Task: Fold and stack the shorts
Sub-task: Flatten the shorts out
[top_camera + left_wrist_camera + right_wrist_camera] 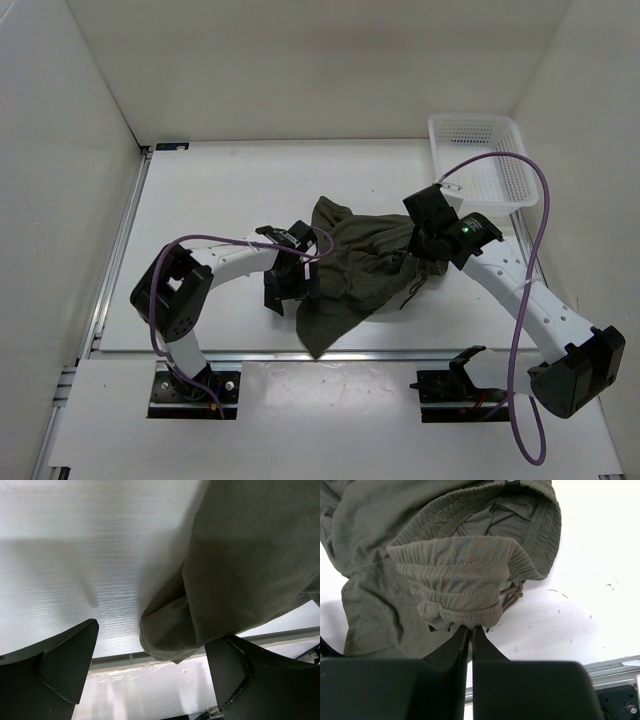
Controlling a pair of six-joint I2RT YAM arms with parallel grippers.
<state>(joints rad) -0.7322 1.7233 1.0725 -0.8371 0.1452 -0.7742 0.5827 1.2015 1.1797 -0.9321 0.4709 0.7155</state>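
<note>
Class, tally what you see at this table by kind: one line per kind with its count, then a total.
Olive-green shorts: 1
White mesh basket: 1
Robot arms: 2 (left arm, right arm)
Total: 4

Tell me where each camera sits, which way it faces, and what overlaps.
Top: above and behind, looking down on the table, shorts and basket; left arm and right arm show.
Left wrist: low over the table, facing a shorts edge between the open left pincer.
Right wrist: close on the waistband, right pincer shut on it.
All share the shorts.
</note>
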